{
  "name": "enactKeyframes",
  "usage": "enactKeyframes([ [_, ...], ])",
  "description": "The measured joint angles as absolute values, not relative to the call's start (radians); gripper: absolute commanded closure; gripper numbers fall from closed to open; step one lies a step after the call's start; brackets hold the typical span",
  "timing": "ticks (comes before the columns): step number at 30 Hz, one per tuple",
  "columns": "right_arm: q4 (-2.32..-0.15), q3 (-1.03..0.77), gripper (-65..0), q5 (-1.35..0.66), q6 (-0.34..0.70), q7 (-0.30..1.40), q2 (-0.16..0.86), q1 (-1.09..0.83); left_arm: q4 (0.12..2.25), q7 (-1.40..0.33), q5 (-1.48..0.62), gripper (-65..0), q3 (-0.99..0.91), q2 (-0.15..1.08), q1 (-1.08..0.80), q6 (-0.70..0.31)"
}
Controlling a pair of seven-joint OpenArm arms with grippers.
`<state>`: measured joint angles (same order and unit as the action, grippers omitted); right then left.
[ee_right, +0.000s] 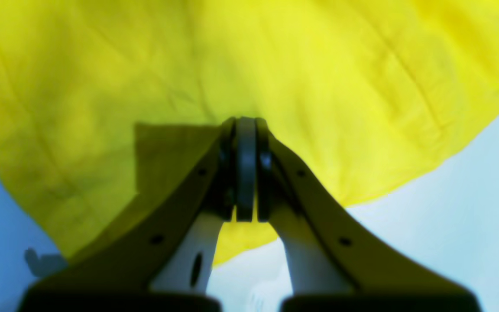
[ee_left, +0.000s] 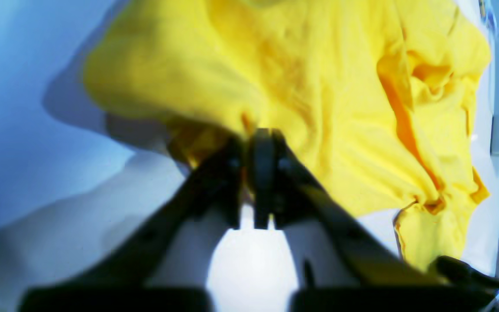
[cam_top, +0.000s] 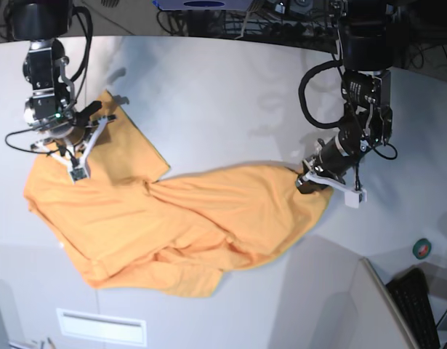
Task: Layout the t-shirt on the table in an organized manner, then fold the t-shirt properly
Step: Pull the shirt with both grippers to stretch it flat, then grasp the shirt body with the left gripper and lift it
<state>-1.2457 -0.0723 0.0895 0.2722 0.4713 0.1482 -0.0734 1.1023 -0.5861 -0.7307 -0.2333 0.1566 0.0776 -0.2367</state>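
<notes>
The t-shirt (cam_top: 179,225) is lying rumpled across the middle of the worktop (cam_top: 223,94), stretching from near the left edge toward the right side, with its bulk bunching toward the front edge. The cloth is not lying flat: folds and ridges are running diagonally through the middle, and one flap is reaching toward the far left, up under the right arm. The right tool (cam_top: 76,169) is sitting on that left part of the shirt; in the right wrist view its jaws are standing together, and yellow cloth is filling the frame just behind the tips (ee_right: 246,130), so it is reading as clamped on the t-shirt. The left tool (cam_top: 308,182) is sitting at the shirt's right-hand end, where the cloth is narrowing to a point. In the left wrist view its jaws are pressing together (ee_left: 261,143) with a pinch of yellow cloth gathering at the tips, so it too is clamped on the t-shirt; the rest of the shirt (ee_left: 319,108) is spreading away from it in creases. Both held ends are sitting low, close to the worktop surface. A small round green-and-dark object (cam_top: 422,249) is resting near the right edge, well apart from the shirt, and a dark keyboard (cam_top: 416,305) is showing beyond the front right corner.
</notes>
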Motion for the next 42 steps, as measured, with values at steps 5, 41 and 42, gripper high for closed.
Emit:
enactKeyframes([
  [5,-1.224,-0.073,0.0,0.089,0.270,0.453,0.148,-0.062,1.222,-0.584,-0.726,0.0,-0.137,0.278,0.078,-0.083],
  [41,-1.231,-0.072,0.0,0.083,0.266,0.421,0.151,-0.097,1.736,-0.595,-0.743,-44.1,-0.384,0.169,-0.299,0.023],
  [42,-1.231,-0.072,0.0,0.082,0.266,0.422,0.151,-0.097,1.734,-0.646,-0.742,-41.0,-0.384,0.156,-0.264,0.051],
])
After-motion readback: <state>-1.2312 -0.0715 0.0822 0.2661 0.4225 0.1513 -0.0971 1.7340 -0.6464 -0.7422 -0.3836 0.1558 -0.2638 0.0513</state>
